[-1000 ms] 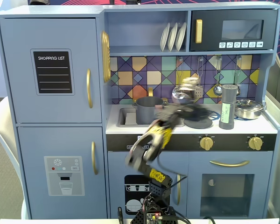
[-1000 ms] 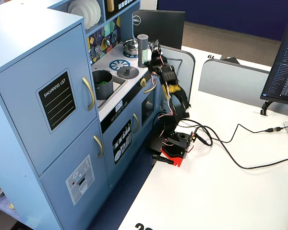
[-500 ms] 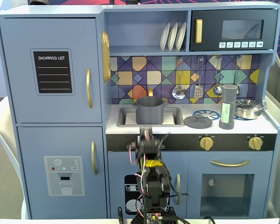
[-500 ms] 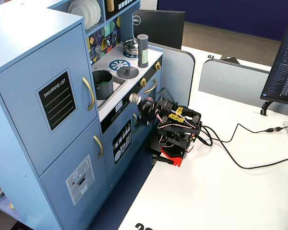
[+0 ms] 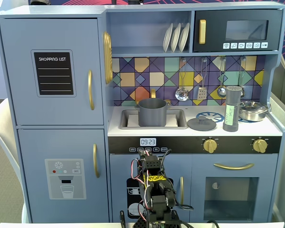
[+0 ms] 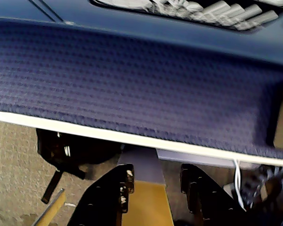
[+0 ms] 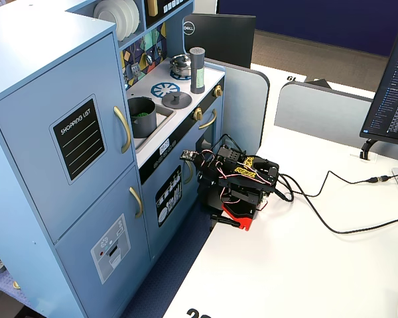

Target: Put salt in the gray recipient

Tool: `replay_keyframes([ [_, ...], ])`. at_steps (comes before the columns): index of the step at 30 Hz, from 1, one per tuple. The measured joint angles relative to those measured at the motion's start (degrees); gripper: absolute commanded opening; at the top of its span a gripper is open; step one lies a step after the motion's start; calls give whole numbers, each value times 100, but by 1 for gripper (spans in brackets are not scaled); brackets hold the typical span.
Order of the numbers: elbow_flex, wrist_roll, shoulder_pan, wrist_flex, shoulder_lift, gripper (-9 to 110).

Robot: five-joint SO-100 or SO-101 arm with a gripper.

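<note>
Half the claw lies cut off, fingers apart, holding nothing.

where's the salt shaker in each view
A fixed view: the salt stands upright on the right of the counter, beside the flat gray lid.
Another fixed view: the salt stands near the top centre, behind the same lid.
Wrist view: not in it.
Shared landmark: the flat gray lid.

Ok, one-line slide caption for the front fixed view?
Folded arm below the toy kitchen counter; salt shaker upright right of the lid, gray pot in the sink.
</note>
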Motion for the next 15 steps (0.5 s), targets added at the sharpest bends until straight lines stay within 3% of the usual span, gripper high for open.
replay_keyframes([
  [15,0,0,211,0,0,7],
])
